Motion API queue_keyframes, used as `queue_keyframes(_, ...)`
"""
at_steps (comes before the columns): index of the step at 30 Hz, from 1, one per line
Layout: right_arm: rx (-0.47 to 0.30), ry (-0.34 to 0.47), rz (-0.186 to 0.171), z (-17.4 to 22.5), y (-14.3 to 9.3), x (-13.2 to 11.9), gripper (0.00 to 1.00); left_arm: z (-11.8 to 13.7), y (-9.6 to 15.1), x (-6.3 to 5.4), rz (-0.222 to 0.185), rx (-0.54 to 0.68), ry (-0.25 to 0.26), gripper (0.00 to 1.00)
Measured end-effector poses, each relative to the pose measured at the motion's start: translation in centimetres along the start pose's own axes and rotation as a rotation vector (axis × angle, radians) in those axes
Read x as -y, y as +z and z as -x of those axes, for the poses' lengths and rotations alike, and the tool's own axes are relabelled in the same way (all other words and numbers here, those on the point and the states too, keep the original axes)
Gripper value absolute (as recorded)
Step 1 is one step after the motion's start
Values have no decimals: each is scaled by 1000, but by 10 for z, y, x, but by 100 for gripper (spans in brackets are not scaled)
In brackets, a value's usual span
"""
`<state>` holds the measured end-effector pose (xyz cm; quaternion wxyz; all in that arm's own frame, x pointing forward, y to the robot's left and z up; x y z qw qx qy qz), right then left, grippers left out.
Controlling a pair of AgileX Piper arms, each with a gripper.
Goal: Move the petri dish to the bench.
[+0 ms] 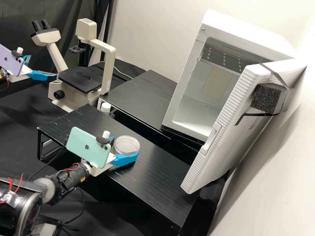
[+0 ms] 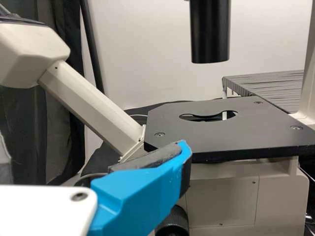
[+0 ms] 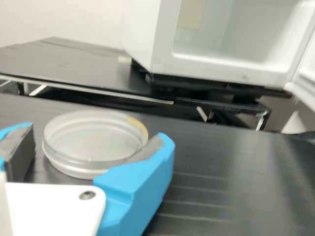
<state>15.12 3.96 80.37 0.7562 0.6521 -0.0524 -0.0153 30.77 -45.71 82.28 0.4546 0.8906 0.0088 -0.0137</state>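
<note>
The right gripper's (image 1: 126, 148) jaws stand open around a clear round petri dish (image 3: 93, 140) on the black slatted bench (image 1: 157, 173). The left gripper's (image 1: 43, 66) jaws gape.

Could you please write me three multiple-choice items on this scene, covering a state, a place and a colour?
1. The door of the white cabinet is:
A) shut
B) open
C) missing

2. The petri dish is:
A) between the fingers of the right claw
B) on the microscope stage
C) inside the cabinet

3. The phone on the right arm is:
A) black
B) lilac
C) mint green

Key:
1. B: the door is swung out, baring the interior.
2. A: a blue finger shows on either side of the dish.
3. C: its back is pale green.
</note>
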Motion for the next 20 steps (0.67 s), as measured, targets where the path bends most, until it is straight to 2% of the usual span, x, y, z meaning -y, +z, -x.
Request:
queue_keyframes(7, -77, 163, -9, 20, -15, -18, 100, 0, 0, 0, 0, 0, 0, 100)
queue_keyframes(12, -109, 189, -22, 26, -16, -24, 100, 0, 0, 0, 0, 0, 0, 100)
queue_keyframes(14, -130, 193, -42, 28, -18, -27, 100, 0, 0, 0, 0, 0, 0, 100)
queue_keyframes(17, -161, 196, -103, 31, -19, -29, 100, 0, 0, 0, 0, 0, 0, 100)
queue_keyframes(20, -170, 190, -141, 31, -20, -29, 100, 0, 0, 0, 0, 0, 0, 100)
